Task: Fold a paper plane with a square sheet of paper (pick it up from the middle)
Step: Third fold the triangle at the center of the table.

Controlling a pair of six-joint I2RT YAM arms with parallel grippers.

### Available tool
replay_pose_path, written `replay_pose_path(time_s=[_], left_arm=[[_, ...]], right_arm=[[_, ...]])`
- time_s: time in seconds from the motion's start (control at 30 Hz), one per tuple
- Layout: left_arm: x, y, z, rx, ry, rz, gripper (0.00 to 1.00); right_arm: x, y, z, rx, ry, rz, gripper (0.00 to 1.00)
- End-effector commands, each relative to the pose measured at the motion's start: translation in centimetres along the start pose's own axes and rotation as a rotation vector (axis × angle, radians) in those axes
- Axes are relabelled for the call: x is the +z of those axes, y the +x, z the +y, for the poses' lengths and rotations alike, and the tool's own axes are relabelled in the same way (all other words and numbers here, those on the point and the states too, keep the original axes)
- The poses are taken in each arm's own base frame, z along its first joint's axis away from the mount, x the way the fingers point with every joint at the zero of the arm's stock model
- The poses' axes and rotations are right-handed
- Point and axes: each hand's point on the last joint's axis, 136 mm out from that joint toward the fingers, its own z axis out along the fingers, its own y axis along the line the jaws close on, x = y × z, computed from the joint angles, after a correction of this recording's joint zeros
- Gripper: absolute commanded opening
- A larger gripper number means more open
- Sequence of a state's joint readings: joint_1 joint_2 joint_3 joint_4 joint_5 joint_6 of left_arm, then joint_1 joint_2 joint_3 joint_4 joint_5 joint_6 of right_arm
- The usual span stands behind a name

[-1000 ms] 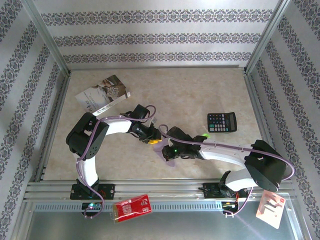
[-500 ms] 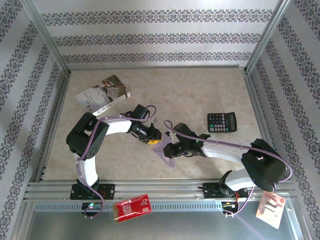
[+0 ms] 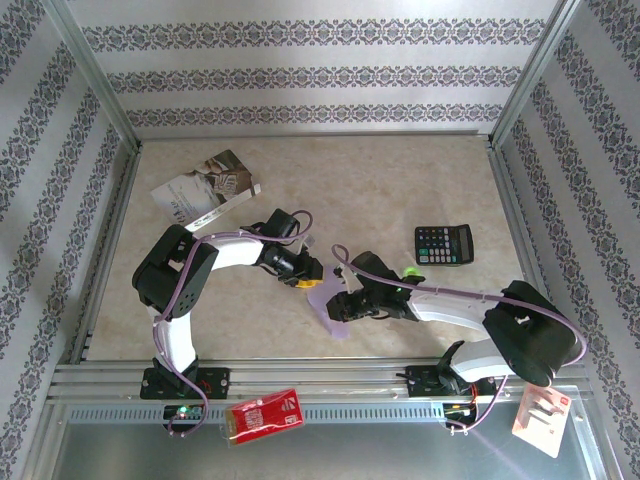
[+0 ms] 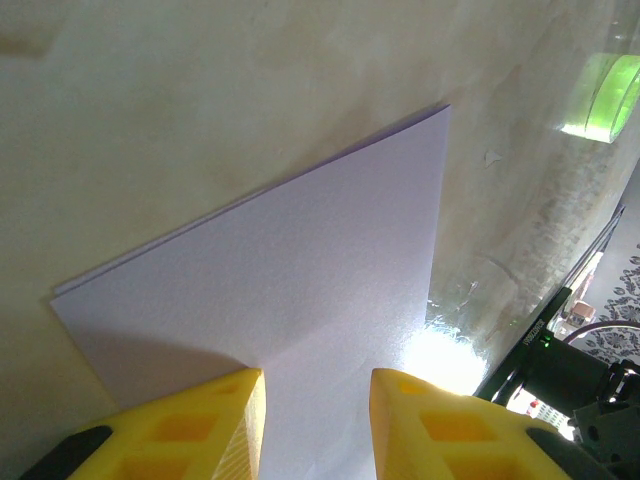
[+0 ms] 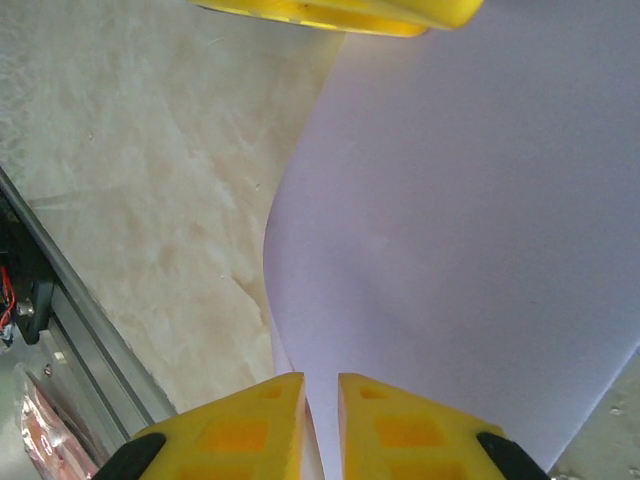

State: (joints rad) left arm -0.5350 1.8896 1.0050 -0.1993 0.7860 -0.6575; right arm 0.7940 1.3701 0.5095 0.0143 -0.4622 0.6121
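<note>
The square sheet of paper (image 3: 328, 300) is pale lilac and folded into a triangular shape, lying on the table's middle between both arms. My left gripper (image 3: 308, 280) comes at it from the upper left. In the left wrist view its yellow fingers stand apart over the sheet of paper (image 4: 300, 270), so the left gripper (image 4: 316, 385) is open. My right gripper (image 3: 342, 305) reaches in from the right. In the right wrist view the right gripper (image 5: 321, 385) has a narrow gap, and an edge of the sheet of paper (image 5: 470, 230) runs into it.
A black calculator (image 3: 443, 244) lies to the right and a grey-white printed booklet (image 3: 205, 188) at the back left. A red packet (image 3: 264, 413) rests on the front rail, and a white-and-red packet (image 3: 540, 417) at the front right. Patterned walls enclose the table.
The right gripper's fingers have parted slightly and its wrist has shifted a little. More of the lilac sheet now shows flat on the table. The left arm has not moved.
</note>
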Motion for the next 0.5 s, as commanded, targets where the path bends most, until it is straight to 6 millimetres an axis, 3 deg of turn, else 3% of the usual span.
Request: replay_pose_path(time_s=[0.0,0.47], left_arm=[[2.0,1.4,3.9,-0.037,-0.112,0.052,0.33],[2.0,1.5,3.8,-0.036,-0.105,0.051,0.33]], right_arm=[[0.0,0.0,0.4,0.004,-0.03,-0.023,0.18],[0.9,1.1,1.5,-0.067,0.024,-0.035,0.21]])
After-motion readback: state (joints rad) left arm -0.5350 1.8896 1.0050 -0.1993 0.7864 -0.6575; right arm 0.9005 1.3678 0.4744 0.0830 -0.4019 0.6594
